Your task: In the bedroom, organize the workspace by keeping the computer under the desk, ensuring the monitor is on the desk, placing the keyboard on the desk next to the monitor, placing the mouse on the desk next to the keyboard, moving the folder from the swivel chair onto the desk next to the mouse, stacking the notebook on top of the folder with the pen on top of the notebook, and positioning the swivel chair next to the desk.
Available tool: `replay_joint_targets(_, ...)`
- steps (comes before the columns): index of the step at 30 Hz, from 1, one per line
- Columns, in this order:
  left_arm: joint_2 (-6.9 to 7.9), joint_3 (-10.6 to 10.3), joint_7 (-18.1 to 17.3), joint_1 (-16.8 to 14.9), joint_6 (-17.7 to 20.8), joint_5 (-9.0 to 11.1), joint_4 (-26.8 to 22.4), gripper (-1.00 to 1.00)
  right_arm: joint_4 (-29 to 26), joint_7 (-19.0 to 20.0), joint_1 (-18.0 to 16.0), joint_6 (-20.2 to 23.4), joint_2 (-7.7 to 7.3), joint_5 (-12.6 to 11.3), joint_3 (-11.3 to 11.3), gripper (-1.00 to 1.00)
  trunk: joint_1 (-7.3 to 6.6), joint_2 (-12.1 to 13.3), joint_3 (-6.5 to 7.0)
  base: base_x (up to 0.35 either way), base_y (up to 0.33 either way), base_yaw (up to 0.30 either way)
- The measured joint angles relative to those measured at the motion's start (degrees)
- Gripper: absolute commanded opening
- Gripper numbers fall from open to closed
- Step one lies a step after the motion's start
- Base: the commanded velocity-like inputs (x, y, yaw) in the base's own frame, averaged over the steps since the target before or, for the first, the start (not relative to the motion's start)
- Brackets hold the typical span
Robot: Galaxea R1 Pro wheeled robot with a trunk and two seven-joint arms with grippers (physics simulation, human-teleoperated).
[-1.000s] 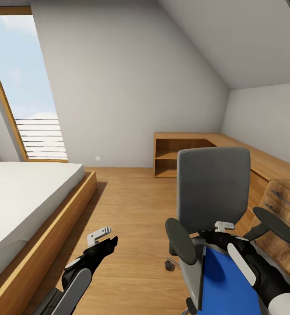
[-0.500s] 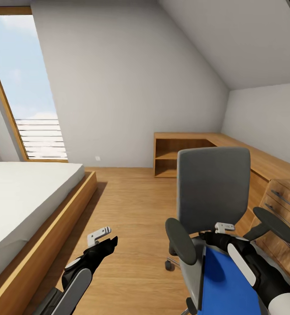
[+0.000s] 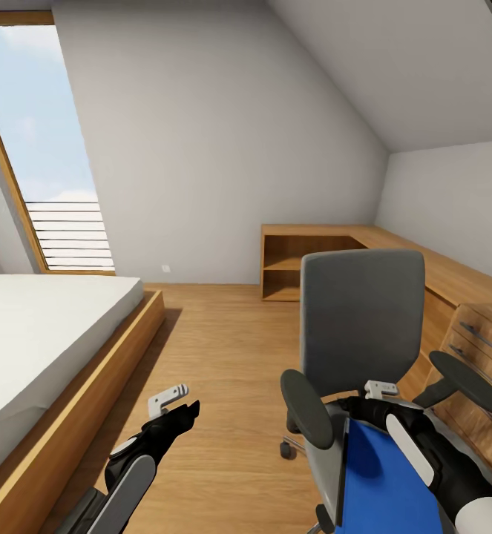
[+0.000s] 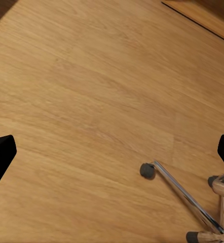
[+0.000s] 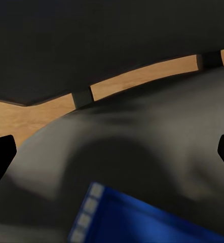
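While the right claw [image 3: 364, 404] was held with its fingers spread wide over the chair [image 3: 361, 330] seat, the blue folder [image 3: 383, 482] lay flat just beneath it. The left claw [image 3: 182, 406], likewise spread, hung above bare wood floor [image 3: 223, 348], bordered by the bed [image 3: 45, 341].

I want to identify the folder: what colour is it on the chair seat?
Bright blue folder; the head view shows it best.

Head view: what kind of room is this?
Likely an attic bedroom used partly as a workspace: a bed under a slanted window, a sloped ceiling, and a grey swivel chair with a blue folder on its seat.
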Motion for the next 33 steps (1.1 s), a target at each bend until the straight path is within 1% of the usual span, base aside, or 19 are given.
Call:
replay_joint_targets(12,-0.14,-0.23,0.24,0.00,-0.09,-0.12,-0.02,1.00,0.04,-0.04,0.00,0.07,0.00,0.01,0.00,1.00,0.00,0.00,0.00,0.000,0.000,0.000)
replay_joint_targets(32,-0.18,-0.26,0.36,0.00,-0.18,-0.21,-0.03,1.00,0.10,-1.50,0.00,0.10,0.09,0.17,0.06,1.00,4.39,-8.01,-3.59,0.000,0.000,0.000)
replay_joint_targets(33,-0.18,-0.26,0.36,0.00,-0.18,-0.21,-0.03,1.00,0.10,-1.52,0.00,0.10,0.09,0.18,0.06,1.00,4.39,-8.02,-3.59,0.000,0.000,0.000)
